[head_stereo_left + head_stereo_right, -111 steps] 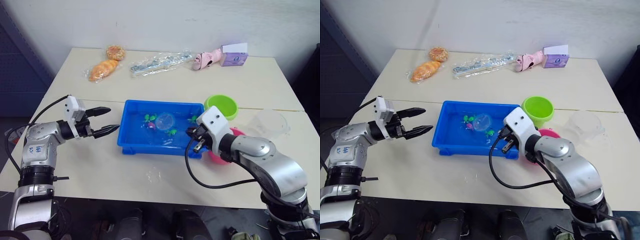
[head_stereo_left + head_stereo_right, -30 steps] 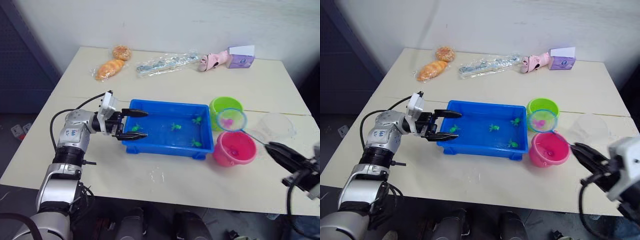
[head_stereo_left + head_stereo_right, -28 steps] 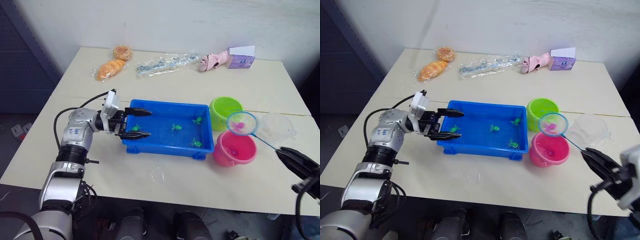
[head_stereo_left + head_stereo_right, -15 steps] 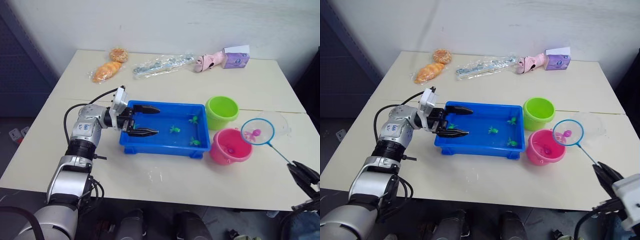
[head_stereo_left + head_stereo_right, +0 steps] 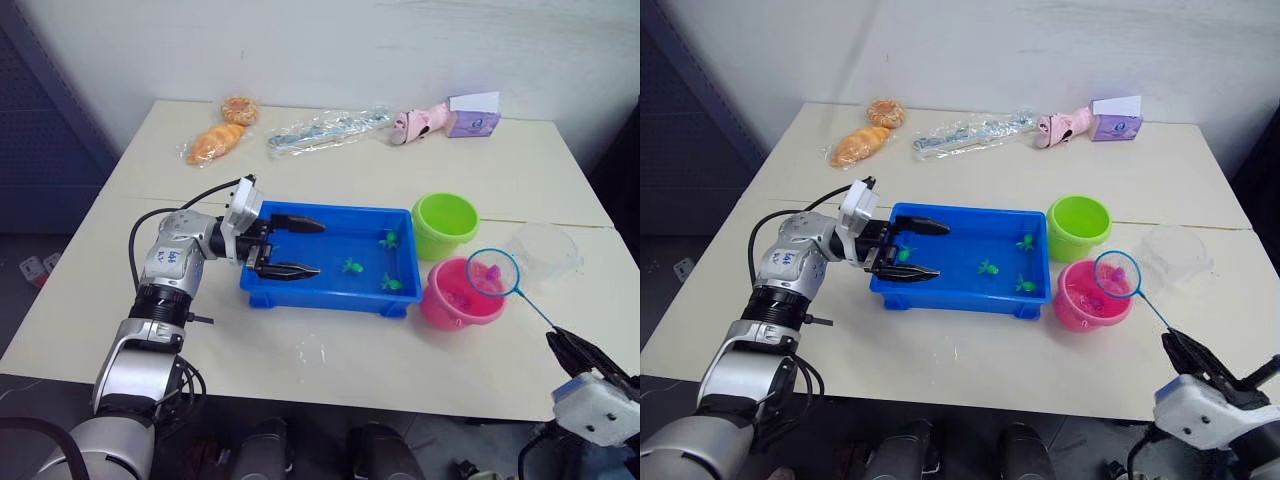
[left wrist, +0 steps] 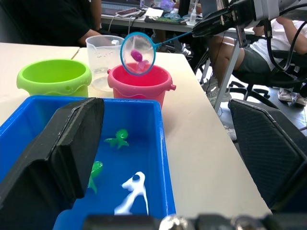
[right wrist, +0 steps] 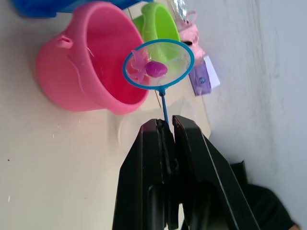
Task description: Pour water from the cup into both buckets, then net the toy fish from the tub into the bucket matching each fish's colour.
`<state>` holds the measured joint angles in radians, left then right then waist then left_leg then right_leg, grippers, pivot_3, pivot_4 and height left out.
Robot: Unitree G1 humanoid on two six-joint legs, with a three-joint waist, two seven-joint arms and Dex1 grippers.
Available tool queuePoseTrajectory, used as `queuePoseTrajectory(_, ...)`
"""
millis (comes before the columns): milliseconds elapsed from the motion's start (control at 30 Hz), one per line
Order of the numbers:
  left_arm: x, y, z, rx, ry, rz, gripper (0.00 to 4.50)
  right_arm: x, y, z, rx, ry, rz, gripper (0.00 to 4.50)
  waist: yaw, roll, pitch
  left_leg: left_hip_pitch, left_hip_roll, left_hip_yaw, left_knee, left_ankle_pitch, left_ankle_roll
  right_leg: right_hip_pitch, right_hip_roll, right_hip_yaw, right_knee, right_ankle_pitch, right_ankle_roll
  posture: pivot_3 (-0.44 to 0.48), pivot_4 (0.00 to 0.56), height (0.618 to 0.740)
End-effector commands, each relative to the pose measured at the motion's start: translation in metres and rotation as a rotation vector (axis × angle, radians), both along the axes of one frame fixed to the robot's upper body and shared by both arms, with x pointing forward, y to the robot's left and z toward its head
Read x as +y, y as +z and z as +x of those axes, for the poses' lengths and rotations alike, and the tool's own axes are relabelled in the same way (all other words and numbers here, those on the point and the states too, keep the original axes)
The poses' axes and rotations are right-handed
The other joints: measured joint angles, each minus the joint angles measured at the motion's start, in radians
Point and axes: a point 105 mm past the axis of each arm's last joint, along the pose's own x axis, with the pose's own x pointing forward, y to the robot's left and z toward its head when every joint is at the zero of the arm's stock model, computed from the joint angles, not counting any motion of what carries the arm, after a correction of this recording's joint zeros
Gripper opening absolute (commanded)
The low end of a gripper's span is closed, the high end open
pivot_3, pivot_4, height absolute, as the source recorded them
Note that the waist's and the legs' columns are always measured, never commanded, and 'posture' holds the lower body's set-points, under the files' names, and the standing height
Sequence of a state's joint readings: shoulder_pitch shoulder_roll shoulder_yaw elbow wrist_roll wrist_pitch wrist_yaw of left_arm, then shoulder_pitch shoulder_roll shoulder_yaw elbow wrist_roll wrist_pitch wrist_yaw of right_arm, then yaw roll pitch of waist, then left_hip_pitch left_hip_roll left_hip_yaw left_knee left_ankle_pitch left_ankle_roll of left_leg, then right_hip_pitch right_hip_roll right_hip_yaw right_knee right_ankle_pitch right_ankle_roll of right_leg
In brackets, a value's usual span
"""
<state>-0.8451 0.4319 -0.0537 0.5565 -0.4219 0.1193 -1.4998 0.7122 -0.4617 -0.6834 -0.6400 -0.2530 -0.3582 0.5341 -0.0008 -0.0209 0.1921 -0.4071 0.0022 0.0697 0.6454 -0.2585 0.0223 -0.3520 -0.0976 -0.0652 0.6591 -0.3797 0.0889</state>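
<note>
Right gripper [image 7: 165, 125]: I see my jaws clamped on the net [image 5: 492, 273] handle.
Net: holds pink fish [image 7: 156, 68] above pink bucket [image 5: 452, 295].
Left gripper [image 5: 298, 247]: jaws spread wide over blue tub [image 5: 330, 295].

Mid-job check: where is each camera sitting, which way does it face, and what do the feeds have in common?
Head stereo pair: high, facing down over the table; both arms show, left gripper at the tub, right gripper holding the net.
Left wrist: low over the tub, facing the pink bucket, between its own open fingers.
Right wrist: along its shut fingers, at the net.
Shared: net with pink fish, both buckets.
</note>
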Motion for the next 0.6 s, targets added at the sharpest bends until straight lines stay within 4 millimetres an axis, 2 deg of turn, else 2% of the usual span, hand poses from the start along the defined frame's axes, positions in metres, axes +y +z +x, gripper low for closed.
queuePoseTrajectory(33, -0.001, 0.012, -0.005, -0.041, -0.018, -0.011, 4.46, 0.002, 0.006, -0.005, -0.050, 0.077, -0.289, 0.00, 0.000, 0.000, 0.000, 0.000, 0.000, 0.000, 0.000, 0.000, 0.000, 0.000, 0.000, 0.000, 0.000, 0.000, 0.000, 0.000, 0.150, 0.740)
queuePoseTrajectory(233, -0.003, 0.014, -0.007, -0.039, -0.017, -0.015, 4.46, -0.006, 0.016, -0.003, -0.129, 0.077, -0.462, 0.00, 0.000, 0.000, 0.000, 0.001, 0.001, 0.000, 0.000, 0.000, -0.001, 0.002, 0.001, 0.000, 0.000, 0.000, 0.000, 0.000, 0.150, 0.740)
queuePoseTrajectory(467, -0.007, 0.015, -0.007, -0.034, -0.022, -0.015, 4.46, -0.017, 0.012, 0.007, -0.098, 0.181, -0.558, 0.00, -0.001, 0.000, 0.000, 0.004, 0.001, -0.001, 0.001, 0.000, -0.001, 0.005, 0.001, 0.000, -0.002, 0.000, 0.000, 0.000, 0.150, 0.740)
queuePoseTrajectory(600, -0.008, 0.018, -0.005, -0.042, -0.022, -0.018, 4.46, -0.022, 0.013, 0.009, -0.108, 0.194, -0.535, 0.00, 0.000, 0.000, 0.000, 0.004, 0.001, -0.001, 0.001, 0.000, -0.001, 0.006, 0.001, -0.001, -0.003, 0.000, 0.000, 0.000, 0.150, 0.740)
